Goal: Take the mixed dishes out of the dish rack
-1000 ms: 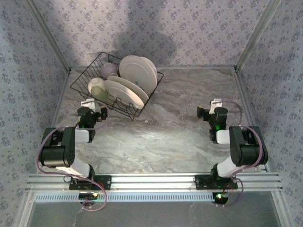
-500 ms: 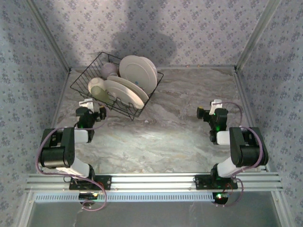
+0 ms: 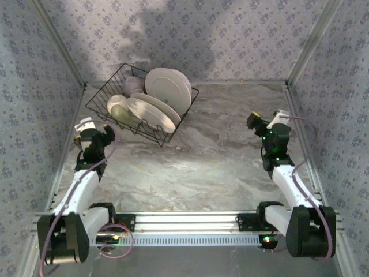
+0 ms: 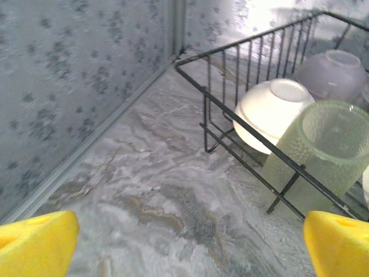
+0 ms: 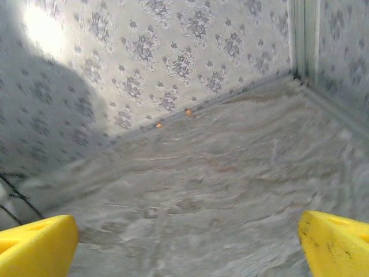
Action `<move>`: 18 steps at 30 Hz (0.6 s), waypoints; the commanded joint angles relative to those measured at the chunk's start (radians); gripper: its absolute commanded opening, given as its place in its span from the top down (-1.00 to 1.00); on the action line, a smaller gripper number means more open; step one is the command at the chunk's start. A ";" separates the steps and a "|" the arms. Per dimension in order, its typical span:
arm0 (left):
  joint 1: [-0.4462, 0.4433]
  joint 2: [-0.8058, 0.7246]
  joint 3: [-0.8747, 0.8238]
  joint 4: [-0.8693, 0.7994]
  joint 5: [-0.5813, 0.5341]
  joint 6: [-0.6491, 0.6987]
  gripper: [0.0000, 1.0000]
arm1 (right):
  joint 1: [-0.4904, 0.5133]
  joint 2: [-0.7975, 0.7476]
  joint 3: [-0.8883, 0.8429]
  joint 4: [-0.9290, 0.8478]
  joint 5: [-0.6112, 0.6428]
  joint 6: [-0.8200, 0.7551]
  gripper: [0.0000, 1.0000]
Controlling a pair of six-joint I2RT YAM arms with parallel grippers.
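Grippers are held wide open and empty over the veined, marble-look table (image 3: 190, 173): left gripper (image 3: 95, 131) at 9 o'clock, right gripper (image 3: 262, 122) at 3. At 11 o'clock the black wire dish rack (image 3: 99, 94) is fully loaded. Nearest the left gripper, a pebbled yellowish glass cup (image 4: 323, 150) is leaned against the wire; it is judged light, rigid, breakable and best pinched across its rim. Behind it, a glossy cream bowl (image 4: 274, 112) and lavender bowl (image 4: 331, 72) are tipped. Slick, heavier white plates (image 3: 167, 86) are racked on edge in the rack's right half.
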 commanded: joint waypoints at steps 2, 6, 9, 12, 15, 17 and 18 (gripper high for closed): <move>-0.013 -0.055 0.149 -0.384 -0.048 -0.182 -0.99 | -0.098 -0.001 0.001 -0.026 -0.268 0.379 -0.99; -0.057 -0.057 0.241 -0.574 -0.038 -0.262 -0.99 | -0.140 0.021 0.000 -0.015 -0.371 0.431 -0.99; -0.093 -0.044 0.308 -0.691 0.029 -0.324 -0.99 | -0.110 0.019 0.045 -0.130 -0.306 0.359 -0.99; -0.147 0.021 0.402 -0.806 0.076 -0.368 -0.99 | -0.047 0.032 0.107 -0.280 -0.249 0.294 -0.99; -0.231 0.126 0.513 -0.923 0.084 -0.403 -0.99 | 0.015 0.032 0.147 -0.366 -0.206 0.238 -0.99; -0.275 0.188 0.563 -0.973 0.082 -0.455 -0.97 | 0.063 0.014 0.159 -0.400 -0.167 0.195 -0.99; -0.292 0.218 0.576 -0.982 0.090 -0.491 -0.91 | 0.093 0.002 0.166 -0.417 -0.137 0.175 -0.99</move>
